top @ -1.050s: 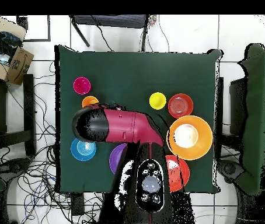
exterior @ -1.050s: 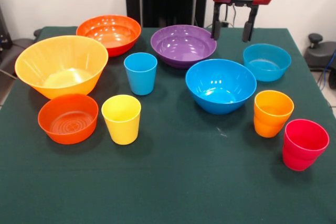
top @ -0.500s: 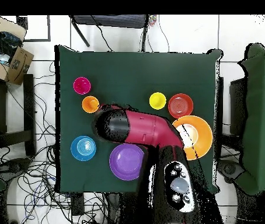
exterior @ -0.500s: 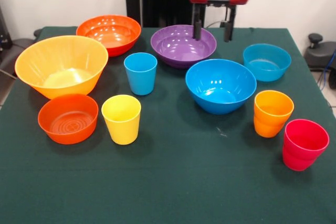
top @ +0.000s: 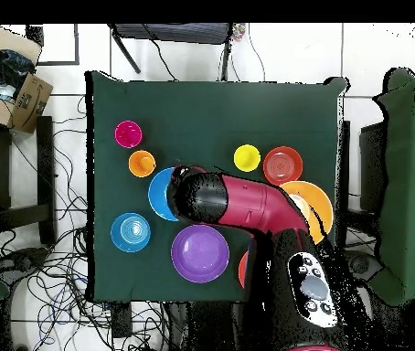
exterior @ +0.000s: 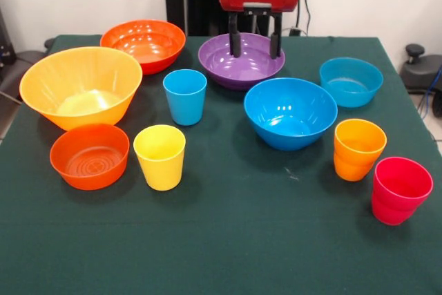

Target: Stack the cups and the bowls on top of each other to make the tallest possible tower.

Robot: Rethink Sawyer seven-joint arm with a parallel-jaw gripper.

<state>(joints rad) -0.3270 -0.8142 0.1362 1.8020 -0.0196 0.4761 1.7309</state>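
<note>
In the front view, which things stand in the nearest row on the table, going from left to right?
Small orange bowl → yellow cup → orange cup → red cup.

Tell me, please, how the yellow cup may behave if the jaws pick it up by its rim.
The yellow cup looks like smooth glossy plastic, so it may slip in a light pinch. It seems thin-walled and empty, so probably light and slightly flexible. It is taller than wide and narrower at its base, so a sideways nudge might tip it.
</note>
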